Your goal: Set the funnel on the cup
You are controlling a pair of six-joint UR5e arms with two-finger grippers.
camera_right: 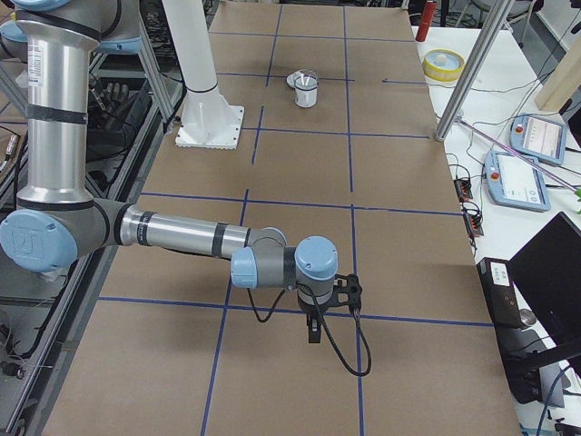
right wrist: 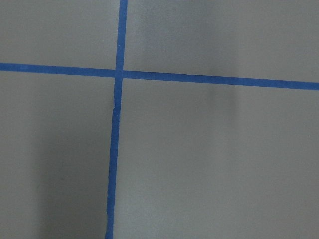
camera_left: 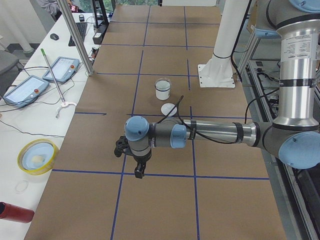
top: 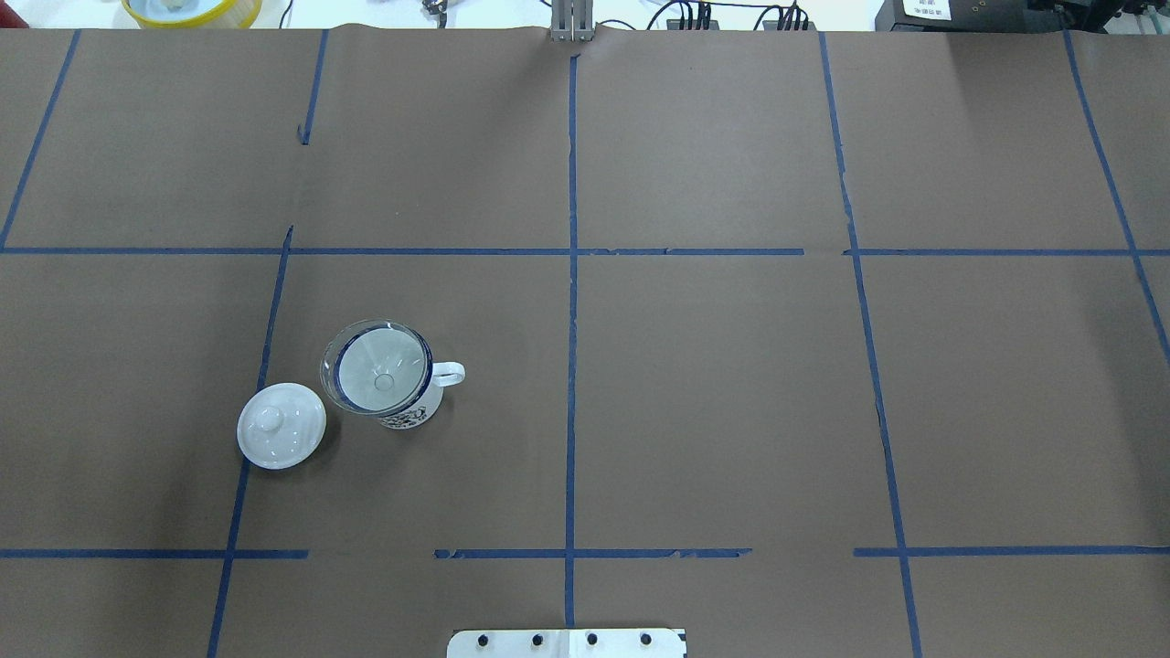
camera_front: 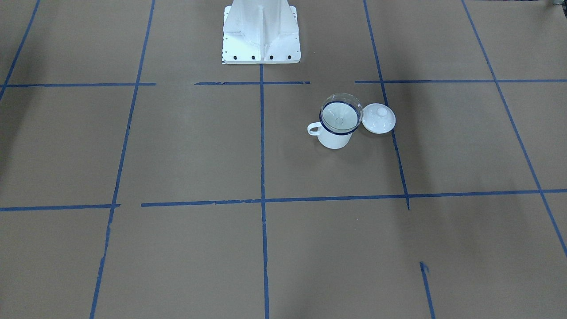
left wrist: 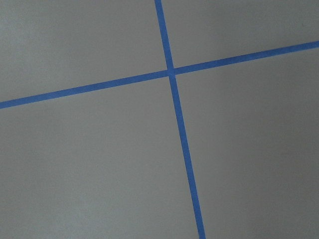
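White with a blue rim, the cup (top: 413,417) stood on the table (top: 731,384) with the funnel (top: 377,366) seated in its mouth, spout down, and a lid (top: 281,426) just beside. We judged the placing done. The left gripper (camera_left: 136,167) and right gripper (camera_right: 315,329) hung well apart from it; whether either was wide or narrow we could not tell.

Funnel (camera_front: 340,116): clear and colourless, with pale glints along its edge.
Cup (camera_front: 334,139): white body and handle, dark blue rim, dark blue print on one side.
Lid (camera_front: 378,118): plain white.
Table (camera_front: 177,146): brown paper crossed by a grid of blue tape lines.
Robot base (camera_front: 261,35): white.
Left arm (camera_left: 215,132): silver tube, light blue joint caps.
Right arm (camera_right: 182,234): silver tube, light blue joint caps.
Left gripper (camera_left: 139,170): black.
Right gripper (camera_right: 313,329): black.
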